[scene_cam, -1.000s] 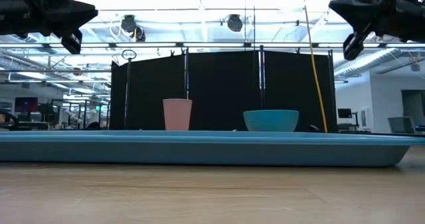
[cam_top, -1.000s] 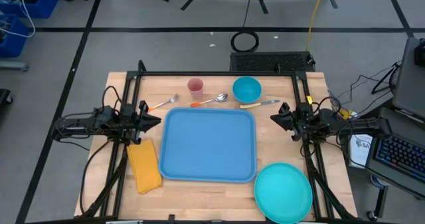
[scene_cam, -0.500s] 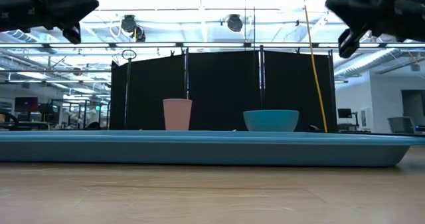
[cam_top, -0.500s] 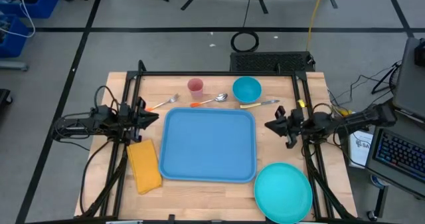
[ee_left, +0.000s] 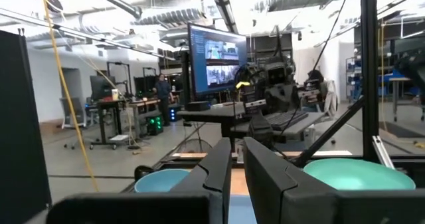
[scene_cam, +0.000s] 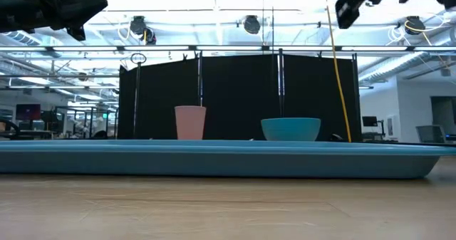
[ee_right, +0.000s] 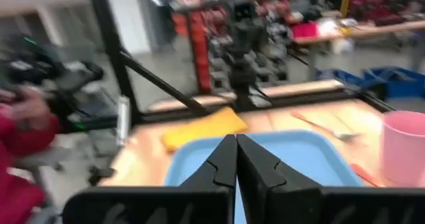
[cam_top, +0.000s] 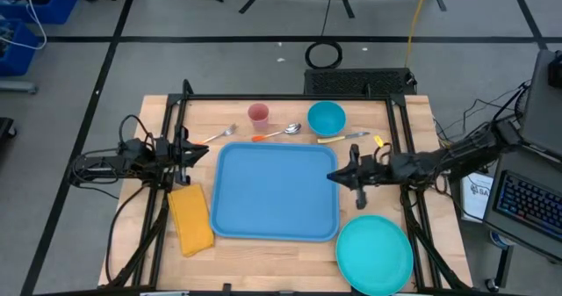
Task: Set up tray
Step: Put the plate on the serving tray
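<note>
Tray: the blue tray (cam_top: 276, 192) lay flat at the centre of my worktop (cam_top: 395, 129), nothing on it; in the low view its rim (scene_cam: 214, 159) ran nearly the full width of the picture.
Right fingers: my right gripper (cam_top: 336, 176) hung above the tray's 3 o'clock edge, its fingers (ee_right: 226, 164) pressed fully together with nothing between them; the wrist view looked along them across the tray toward its 9 o'clock side.
Left fingers: my left gripper (cam_top: 205, 155) waited in the air off the tray's 9 o'clock side, near its 10 o'clock corner. Its fingers (ee_left: 259, 177) stood close together with a thin gap and held nothing.
Plate: the round teal plate (cam_top: 375, 254) sat off the tray's 5 o'clock corner, close beside it and reaching the worktop's near edge.
Napkin: the yellow napkin (cam_top: 190, 220) lay lengthwise beside the tray's 8 o'clock side.
Cup: the pink cup (cam_top: 258, 116) stood upright beyond the tray at 12 o'clock.
Bowl: the teal bowl (cam_top: 326, 118) stood at about 1 o'clock, apart from the cup.
Spoon: an orange-handled spoon (cam_top: 278, 133) lay between the cup and the tray's far rim.
Fork: an orange-handled fork (cam_top: 216, 137) lay at 11 o'clock, near my left gripper.
Knife: a yellow-handled knife (cam_top: 343, 137) lay just below the bowl.
</note>
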